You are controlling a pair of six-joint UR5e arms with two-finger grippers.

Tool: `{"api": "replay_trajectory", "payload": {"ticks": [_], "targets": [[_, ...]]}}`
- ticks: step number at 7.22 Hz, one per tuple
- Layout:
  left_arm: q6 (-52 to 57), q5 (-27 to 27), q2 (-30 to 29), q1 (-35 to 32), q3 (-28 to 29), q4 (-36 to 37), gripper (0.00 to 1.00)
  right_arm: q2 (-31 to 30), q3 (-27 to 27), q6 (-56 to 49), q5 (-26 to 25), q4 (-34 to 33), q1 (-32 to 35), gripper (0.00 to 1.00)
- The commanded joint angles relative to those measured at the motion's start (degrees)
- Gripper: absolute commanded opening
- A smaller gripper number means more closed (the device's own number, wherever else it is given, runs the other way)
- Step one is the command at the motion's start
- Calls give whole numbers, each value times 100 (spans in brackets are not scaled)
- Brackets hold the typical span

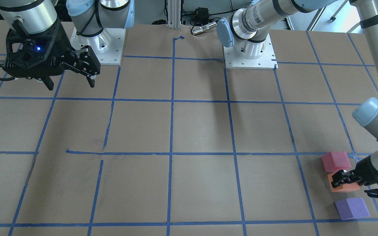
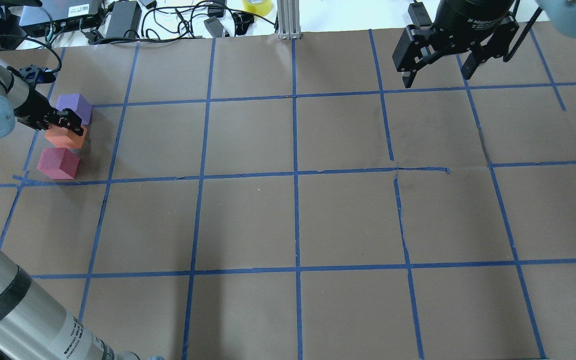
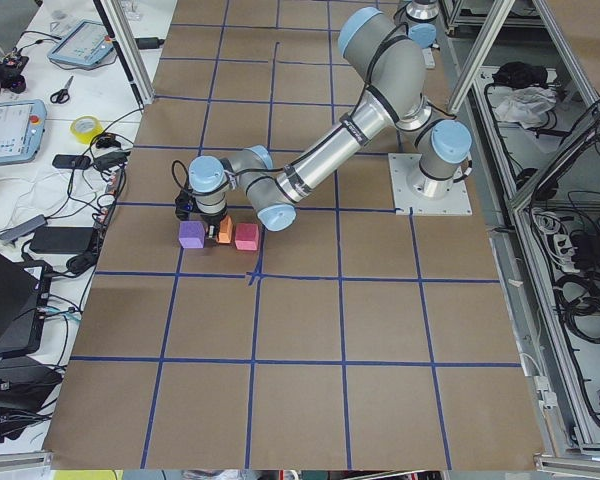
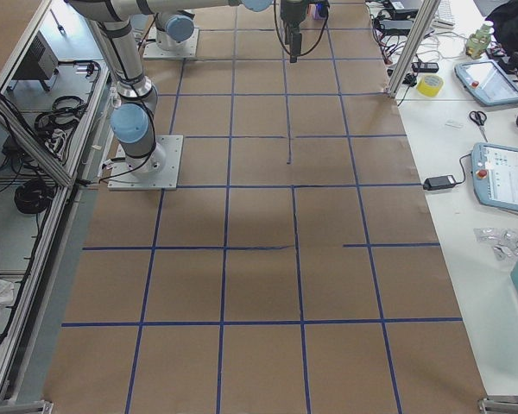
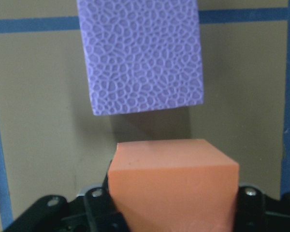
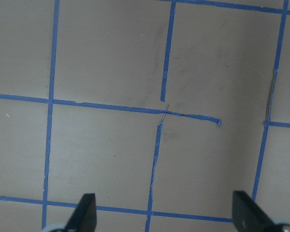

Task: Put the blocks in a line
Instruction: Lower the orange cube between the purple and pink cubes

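Note:
Three foam cubes stand in a short row at the table's far left. The purple block (image 2: 74, 107) is farthest from the robot, the orange block (image 2: 63, 138) is in the middle, and the pinkish-red block (image 2: 58, 163) is nearest. My left gripper (image 2: 70, 125) is low over the row and shut on the orange block (image 5: 174, 183), its fingers (image 5: 94, 203) pressed against both sides. The purple block (image 5: 145, 53) lies just ahead, with a small gap. My right gripper (image 2: 435, 75) hangs open and empty, high at the right.
Blue tape lines (image 2: 295, 175) divide the brown table top into squares. Cables, power bricks and a tape roll (image 2: 257, 6) lie beyond the far edge. A metal post (image 2: 288, 20) stands at the far middle. Both arm bases (image 1: 249, 52) are bolted at the robot's edge.

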Motion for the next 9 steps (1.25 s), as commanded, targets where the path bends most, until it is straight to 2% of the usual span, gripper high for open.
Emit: {"api": "replay_trajectory", "payload": {"ticks": [1, 7, 9], "targets": [[20, 21, -4, 21, 1, 7, 0, 2, 0, -12, -10, -18, 0, 100], [20, 47, -30, 38, -8, 59, 2, 11, 0, -21, -28, -18, 0, 100], [307, 344, -74, 117, -8, 51, 6, 11, 0, -12, -28, -45, 0, 100]]}}
